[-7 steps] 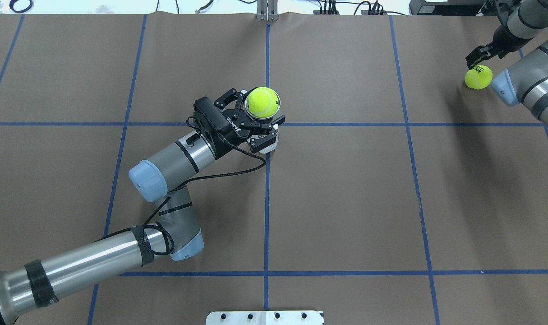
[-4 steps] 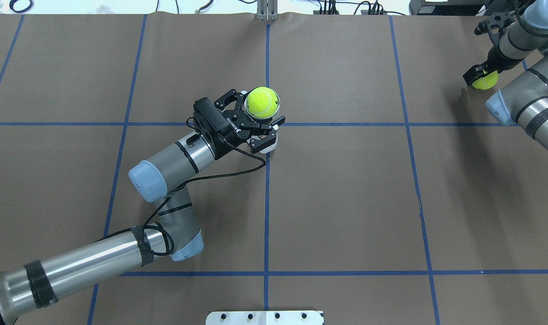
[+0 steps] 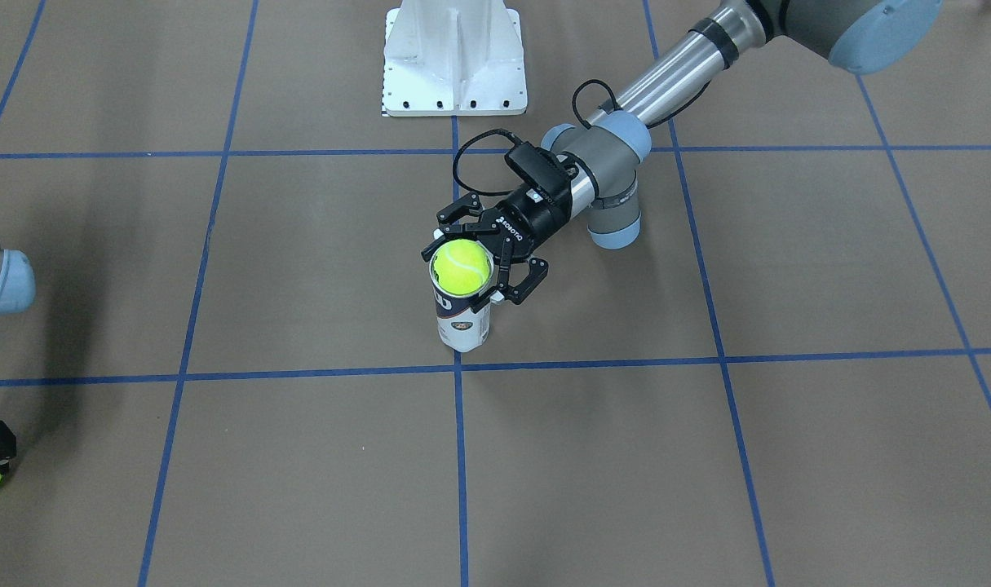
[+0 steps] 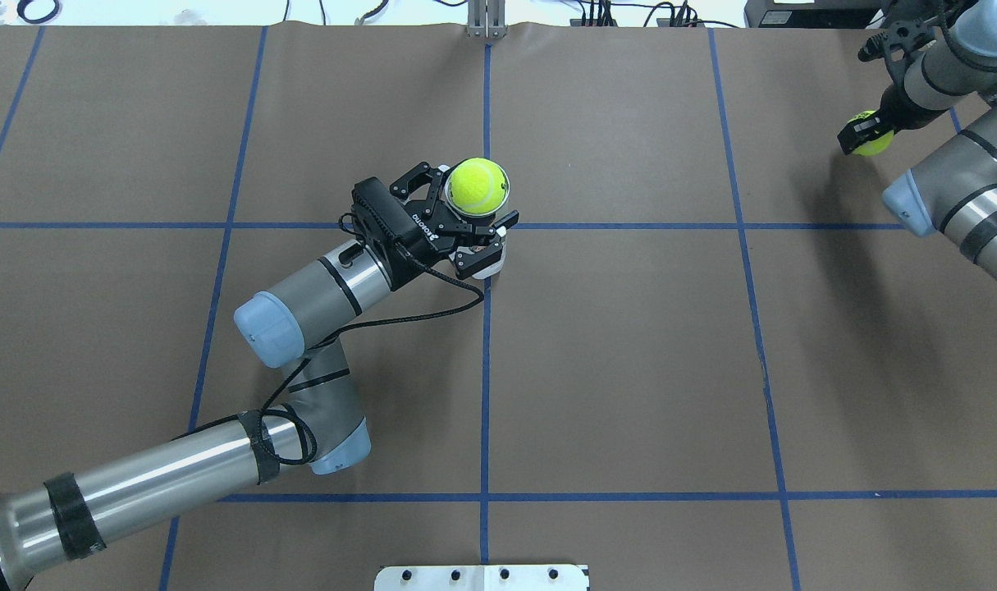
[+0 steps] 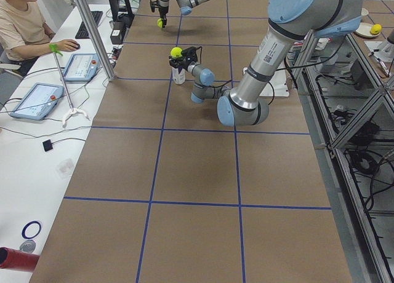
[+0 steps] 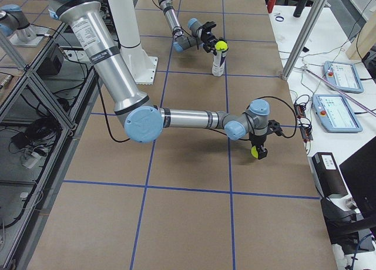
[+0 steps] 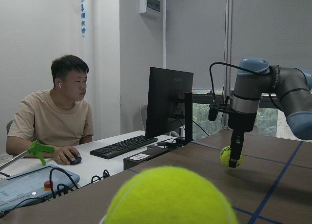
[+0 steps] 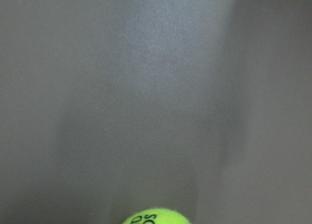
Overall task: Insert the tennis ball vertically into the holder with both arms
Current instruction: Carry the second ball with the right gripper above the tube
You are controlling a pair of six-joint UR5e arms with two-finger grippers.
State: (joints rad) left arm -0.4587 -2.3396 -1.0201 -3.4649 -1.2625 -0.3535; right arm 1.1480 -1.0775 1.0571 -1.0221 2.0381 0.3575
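Note:
The holder, a clear can with a navy-and-white label, stands upright near the table's middle. A yellow tennis ball sits in its mouth, also seen from overhead. My left gripper is open around the holder's upper part from the side. My right gripper is at the far right, pointing down and shut on a second tennis ball, just above the table. That ball also shows in the left wrist view and the right wrist view.
The white pedestal base stands at the robot's side of the table. Brown paper with blue tape lines covers the table. An operator sits at a desk with a monitor beyond the far edge.
My right gripper came down over the second ball, shut on it and shifted it slightly. My left gripper, the holder and the top ball have not moved.

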